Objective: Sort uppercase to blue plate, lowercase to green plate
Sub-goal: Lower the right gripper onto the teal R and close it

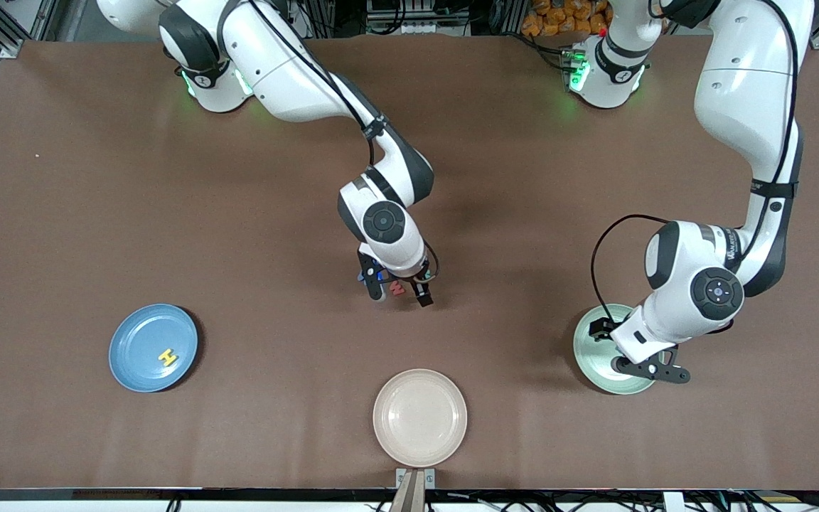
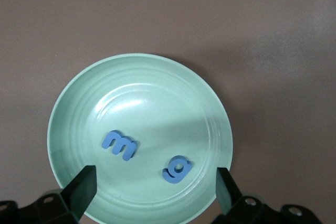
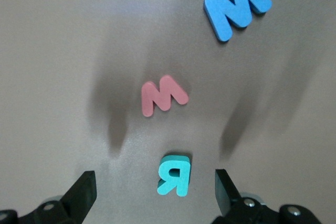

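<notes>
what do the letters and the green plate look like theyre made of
The blue M, red w and teal R look like matte foam: thick flat cutouts with soft rounded edges and no shine. The green plate looks like glossy plastic or melamine, though glazed ceramic is possible: smooth, with concentric rings and a soft highlight.

Bare tabletop (image 1: 239,213) all around the beige plate (image 1: 420,417), blue plate (image 1: 153,348) and green plate (image 1: 594,370).

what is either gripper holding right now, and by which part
Nothing. The left gripper hangs open over the green plate; the right gripper hangs open over the teal R.
</notes>
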Robot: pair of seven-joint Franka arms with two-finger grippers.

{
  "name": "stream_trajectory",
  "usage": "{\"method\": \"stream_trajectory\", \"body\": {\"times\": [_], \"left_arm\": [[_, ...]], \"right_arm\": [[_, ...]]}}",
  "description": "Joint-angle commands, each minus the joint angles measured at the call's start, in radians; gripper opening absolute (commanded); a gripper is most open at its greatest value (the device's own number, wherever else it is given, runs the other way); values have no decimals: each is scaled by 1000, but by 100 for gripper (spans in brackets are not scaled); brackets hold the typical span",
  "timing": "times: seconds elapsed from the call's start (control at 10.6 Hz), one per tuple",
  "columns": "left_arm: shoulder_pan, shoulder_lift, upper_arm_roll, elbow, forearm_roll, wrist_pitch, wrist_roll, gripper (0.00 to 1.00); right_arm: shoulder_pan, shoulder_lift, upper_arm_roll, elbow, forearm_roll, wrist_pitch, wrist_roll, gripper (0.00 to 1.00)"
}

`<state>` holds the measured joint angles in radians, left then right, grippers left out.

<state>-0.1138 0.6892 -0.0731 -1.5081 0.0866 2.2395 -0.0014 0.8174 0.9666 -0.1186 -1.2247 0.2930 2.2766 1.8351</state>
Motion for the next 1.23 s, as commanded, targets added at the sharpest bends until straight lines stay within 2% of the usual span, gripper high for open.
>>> {"method": "stream_trajectory", "body": {"times": [0.0,0.19,1.13], "left_arm": [[-6,-5,6,-6,-10,0,11,100],[-6,-5,6,-6,-10,0,11,100],[-6,-3,6,-6,-7,0,11,100]], "right_arm": [[12,10,0,2,-43,0,56,100],[16,26,0,2,-101,1,121,100],[43,26,0,8,-104,6,136,100]]}}
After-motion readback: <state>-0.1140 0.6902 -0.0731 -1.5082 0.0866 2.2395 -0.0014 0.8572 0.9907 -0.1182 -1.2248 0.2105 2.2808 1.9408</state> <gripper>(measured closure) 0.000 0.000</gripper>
